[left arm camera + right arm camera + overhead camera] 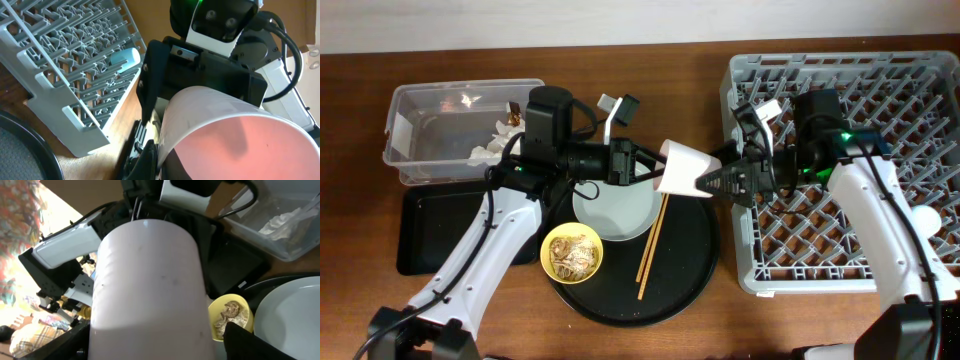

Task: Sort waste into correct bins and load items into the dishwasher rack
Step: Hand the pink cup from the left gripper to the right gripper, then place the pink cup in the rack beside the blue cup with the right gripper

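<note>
The pink cup (682,168) hangs on its side above the table between both arms. My left gripper (650,165) is shut on its rim, one finger inside the cup (240,135). My right gripper (712,183) straddles the cup's base (150,290), with a small gap on one side. The grey dishwasher rack (900,90) holds the light-blue cup (125,57). The plate (615,215), the yellow bowl (571,252) with food scraps and the chopsticks (652,245) lie on the round black tray (690,270). White tissues (490,150) lie in the clear tub (420,150).
The shallow black rectangular tray (430,240) lies in front of the clear tub at the left. The rack's near corner (745,270) is close to the round tray's right side. The two arms meet over the gap between plate and rack.
</note>
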`<state>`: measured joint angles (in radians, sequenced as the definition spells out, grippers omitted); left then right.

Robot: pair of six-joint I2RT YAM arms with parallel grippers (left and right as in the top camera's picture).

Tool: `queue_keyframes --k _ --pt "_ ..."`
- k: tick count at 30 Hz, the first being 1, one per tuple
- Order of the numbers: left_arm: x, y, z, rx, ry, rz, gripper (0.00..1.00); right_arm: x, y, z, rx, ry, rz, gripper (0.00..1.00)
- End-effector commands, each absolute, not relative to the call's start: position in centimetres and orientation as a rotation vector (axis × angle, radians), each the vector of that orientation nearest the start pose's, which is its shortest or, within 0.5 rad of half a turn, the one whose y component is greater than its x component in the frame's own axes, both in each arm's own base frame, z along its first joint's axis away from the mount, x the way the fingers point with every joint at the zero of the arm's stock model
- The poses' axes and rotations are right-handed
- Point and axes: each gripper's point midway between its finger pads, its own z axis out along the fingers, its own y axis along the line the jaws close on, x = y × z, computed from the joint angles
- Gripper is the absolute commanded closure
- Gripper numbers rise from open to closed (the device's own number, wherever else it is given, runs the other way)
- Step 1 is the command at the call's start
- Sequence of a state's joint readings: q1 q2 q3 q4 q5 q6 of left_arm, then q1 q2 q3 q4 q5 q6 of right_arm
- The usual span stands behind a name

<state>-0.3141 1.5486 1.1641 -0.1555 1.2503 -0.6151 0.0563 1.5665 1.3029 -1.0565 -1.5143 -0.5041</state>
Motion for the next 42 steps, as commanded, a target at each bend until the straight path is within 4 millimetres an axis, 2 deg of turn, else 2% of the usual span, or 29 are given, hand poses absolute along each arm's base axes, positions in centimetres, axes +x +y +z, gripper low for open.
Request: queue_keyframes --k 1,6,8,13,15,16,18,20,22,23,24,26,27,28,30,32,33,35,36,38,39,42 --pt "30.3 -27.3 27.9 0.54 2.145 -1.865 1.0 27.4 19.6 29.6 -0.81 1.779 1.804 0.25" --pt "30.3 -27.3 27.8 0.54 2.145 -1.865 1.0 27.5 19.6 29.6 -0.821 1.768 1.794 0.3" --pt "30.3 -27.3 27.8 0.54 2.145 -1.865 1.0 27.5 19.6 29.7 -0.821 1.768 1.794 0.36" --pt "30.3 -27.3 27.8 0.54 2.145 -1.865 0.99 27.5 19.6 29.7 -0.821 1.768 1.794 0.44" --pt "30.3 -27.3 27.8 0.542 2.144 -1.863 0.66 27.6 19.6 29.3 -0.824 1.791 1.773 0.46" --pt "30.3 -27.2 27.8 0.553 2.136 -1.854 0.61 27.7 19.6 28.9 -0.827 1.813 1.753 0.48" --pt "31.0 -27.1 26.7 0.521 2.169 -1.773 0.55 28.1 19.4 27.3 -0.818 1.926 1.674 0.52" --pt "32.3 -26.2 23.8 0.438 2.276 -1.576 0.52 28.9 18.8 24.8 -0.774 2.111 1.545 0.52" --pt "33.3 -24.2 20.0 0.328 2.43 -1.311 0.51 29.6 17.7 23.0 -0.708 2.251 1.426 0.55" --pt "33.6 -23.4 18.9 0.297 2.475 -1.227 0.5 30.2 16.5 22.3 -0.641 2.326 1.354 0.55" --pt "34.0 -21.6 17.3 0.216 2.549 -1.095 0.49 30.7 14.8 21.7 -0.584 2.397 1.257 0.56" --pt "34.5 -18.6 15.6 0.111 2.624 -0.92 0.47 31.3 10.9 21.0 -0.439 2.552 1.06 0.55" --pt "34.7 -16.7 14.8 0.041 2.663 -0.817 0.47 31.9 6.9 20.8 -0.257 2.676 0.854 0.55" --pt "34.7 -15.4 14.5 0.002 2.68 -0.75 0.46 32.2 4.2 21.0 -0.115 2.732 0.725 0.55" --pt "34.9 -12.6 14.2 -0.054 2.694 -0.573 0.45 32.4 -3.4 22.9 0.27 2.758 0.411 0.55" --pt "34.8 -11.3 14.7 -0.079 2.682 -0.485 0.45 32.5 -7.5 24.3 0.468 2.703 0.267 0.55" --pt "34.7 -10.5 15.4 -0.091 2.66 -0.432 0.45 32.6 -10.4 25.4 0.615 2.637 0.177 0.57" --pt "34.6 -9.9 16.6 -0.097 2.622 -0.396 0.45 32.5 -14.0 26.2 0.795 2.559 0.065 0.59" --pt "34.4 -9.8 17.4 -0.095 2.599 -0.395 0.45 32.2 -15.9 25.7 0.878 2.546 0.009 0.6" --pt "34.2 -9.8 17.9 -0.094 2.588 -0.398 0.45 31.4 -17.9 23.9 0.974 2.592 -0.084 0.58" --pt "34.0 -9.7 17.8 -0.095 2.597 -0.396 0.45 31.4 -18.9 22.5 1.011 2.623 -0.122 0.57" --pt "33.9 -9.7 17.7 -0.092 2.604 -0.393 0.45 31.4 -19.0 19.1 1.065 2.739 -0.101 0.57"
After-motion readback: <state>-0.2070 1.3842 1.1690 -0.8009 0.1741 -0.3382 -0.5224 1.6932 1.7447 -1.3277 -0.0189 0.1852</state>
